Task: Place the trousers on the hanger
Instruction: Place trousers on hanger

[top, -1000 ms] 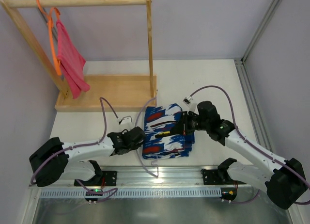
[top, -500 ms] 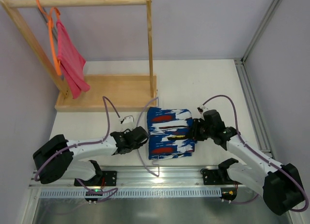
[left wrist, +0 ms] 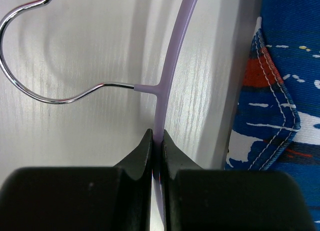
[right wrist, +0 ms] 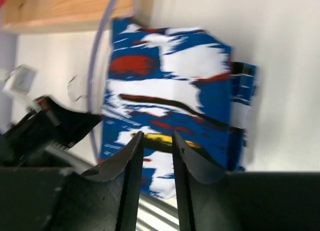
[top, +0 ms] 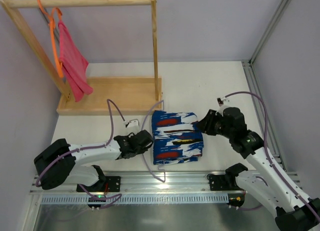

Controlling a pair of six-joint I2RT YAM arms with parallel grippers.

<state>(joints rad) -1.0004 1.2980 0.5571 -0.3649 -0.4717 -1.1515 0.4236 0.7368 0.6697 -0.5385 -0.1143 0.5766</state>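
Note:
The trousers (top: 177,137) lie folded in a block on the table, in a blue, white, red and black print. They also show in the left wrist view (left wrist: 280,66) and the right wrist view (right wrist: 170,86). The hanger (top: 151,111) is a thin lavender arc along their left edge, with its metal hook (left wrist: 30,86) pointing away from them. My left gripper (top: 145,141) is shut on the hanger's arm (left wrist: 170,66), fingertips (left wrist: 145,141) pinching it. My right gripper (top: 200,125) is open and empty, just off the trousers' right edge and above them (right wrist: 157,136).
A wooden clothes rack (top: 155,51) stands at the back left on a wooden base (top: 115,93). An orange hanger (top: 52,36) with a pink-red cloth (top: 72,66) hangs from it. A metal rail (top: 165,191) runs along the near edge. An aluminium post (top: 255,86) borders the right.
My right gripper has let go of the trousers and drawn back to the right. The trousers have settled flat. My left gripper has kept its hold on the hanger.

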